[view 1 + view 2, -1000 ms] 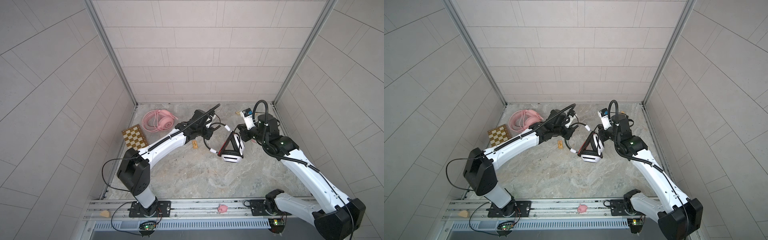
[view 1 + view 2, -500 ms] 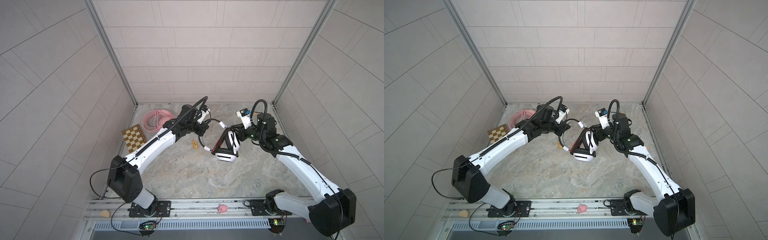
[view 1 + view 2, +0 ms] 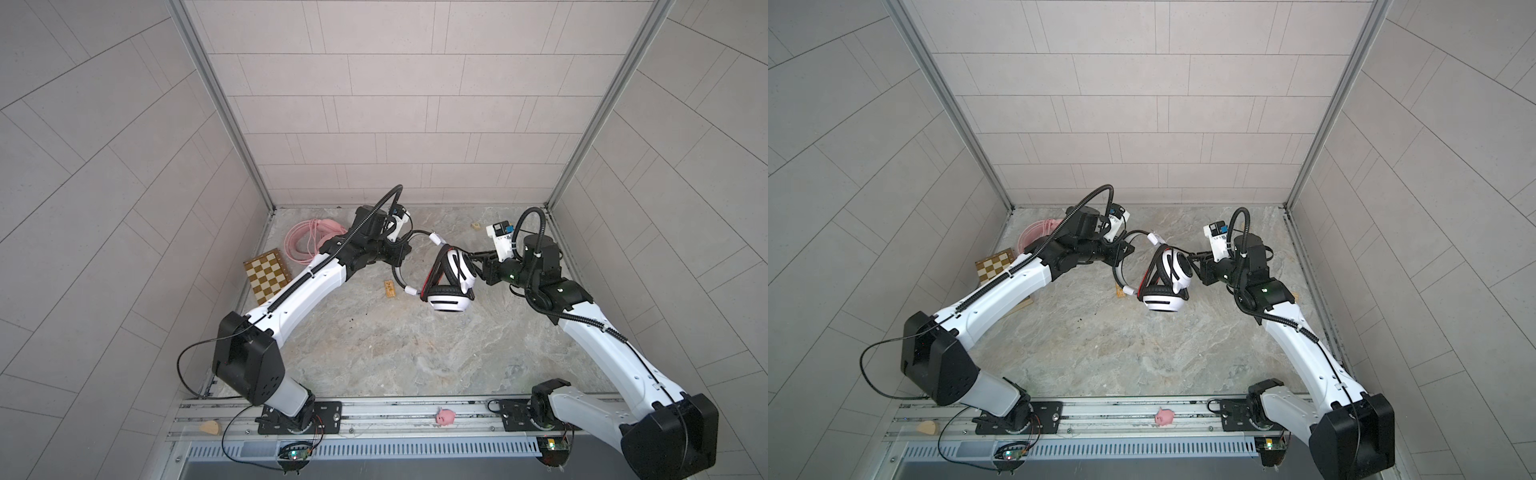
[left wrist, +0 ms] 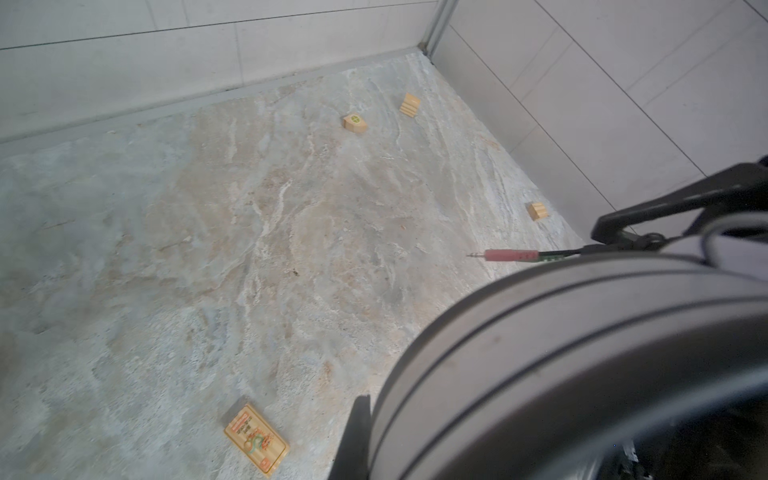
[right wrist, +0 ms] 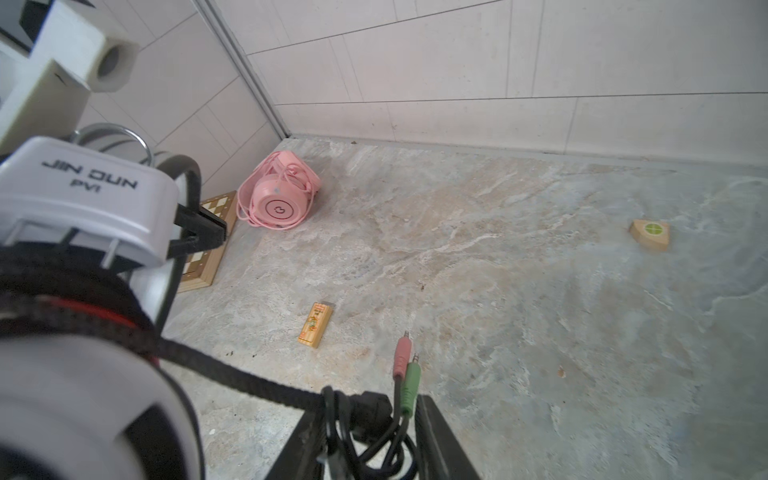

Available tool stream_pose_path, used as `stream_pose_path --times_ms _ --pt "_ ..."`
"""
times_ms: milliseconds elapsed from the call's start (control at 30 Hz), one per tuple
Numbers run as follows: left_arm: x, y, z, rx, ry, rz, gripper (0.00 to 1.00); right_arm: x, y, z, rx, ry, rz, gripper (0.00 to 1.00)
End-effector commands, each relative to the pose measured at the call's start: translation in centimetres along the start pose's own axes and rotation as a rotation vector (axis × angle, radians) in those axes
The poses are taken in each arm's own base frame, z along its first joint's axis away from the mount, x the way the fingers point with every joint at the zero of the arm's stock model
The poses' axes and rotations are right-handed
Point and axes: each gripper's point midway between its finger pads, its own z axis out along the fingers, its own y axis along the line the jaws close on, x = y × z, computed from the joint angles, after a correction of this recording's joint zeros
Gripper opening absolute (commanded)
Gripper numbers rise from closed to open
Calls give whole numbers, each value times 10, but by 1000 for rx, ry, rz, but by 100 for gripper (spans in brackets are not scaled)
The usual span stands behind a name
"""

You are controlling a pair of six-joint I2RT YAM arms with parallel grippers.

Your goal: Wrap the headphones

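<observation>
In both top views the white-and-black headphones [image 3: 449, 302] [image 3: 1160, 303] hung above the middle of the bench [image 3: 374, 353], between the two arms. Their long axis ran roughly across the frame: the black headband [image 3: 395, 276] bowed out to the left, the two cups bunched at the right. The left hand [image 3: 397, 259] [image 3: 1121, 255] was closed tight on the leftmost curve of that headband. The right hand [image 3: 476, 266] [image 3: 1196, 264] reached in from the right beside the upper cup; how wide it stood could not be told there. The pink headphones [image 3: 309, 241] [image 3: 1034, 235] lay in the bench's upper-left corner, next to a chessboard [image 3: 268, 280].

In the left wrist view the headband [image 4: 582, 353] filled the lower right as a blurred grey arc, and a pink plug [image 4: 505, 254] at middle right pointed left.

In the right wrist view the white-and-black headphones [image 5: 83, 199] filled the left side, pinched beside the white slider by the black tips of the left hand [image 5: 203, 228]. At bottom centre the right hand [image 5: 370, 440] had its fingers partly apart with a bundle of black cable [image 5: 361, 415] between them; the pink plug [image 5: 402, 353] and a green plug [image 5: 412, 382] pointed up the frame. The pink headphones [image 5: 278, 199] sat upper left of centre, cable wound round them, one cup facing the camera.
</observation>
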Motion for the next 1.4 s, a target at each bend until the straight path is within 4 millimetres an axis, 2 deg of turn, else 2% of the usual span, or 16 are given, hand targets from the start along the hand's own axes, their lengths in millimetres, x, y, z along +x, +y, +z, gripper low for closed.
stream_pose_path --times_ms 0,233,333,567,767,967,1200,1233,1367 --pt "-24 11 -12 -77 -66 -83 0 7 -26 -6 134 -14 36 37" --pt "-7 37 22 -168 39 -198 0 46 -56 -8 286 51 89 39" --pt "-3 39 37 -159 84 -220 0 60 -60 -4 280 85 103 39" --pt "-2 48 64 -174 119 -241 0 69 -65 2 287 101 108 40" --pt "7 41 82 -178 176 -226 0 79 -79 -4 362 98 126 40" --pt "11 38 110 -170 206 -224 0 82 -82 -8 375 84 138 40" --pt "5 47 143 -177 223 -220 0 77 -79 -16 372 54 144 40" --pt "2 48 148 -178 223 -217 0 89 -81 -15 375 77 150 40" --pt "-4 57 166 -205 228 -185 0 90 -80 -20 381 76 151 40"
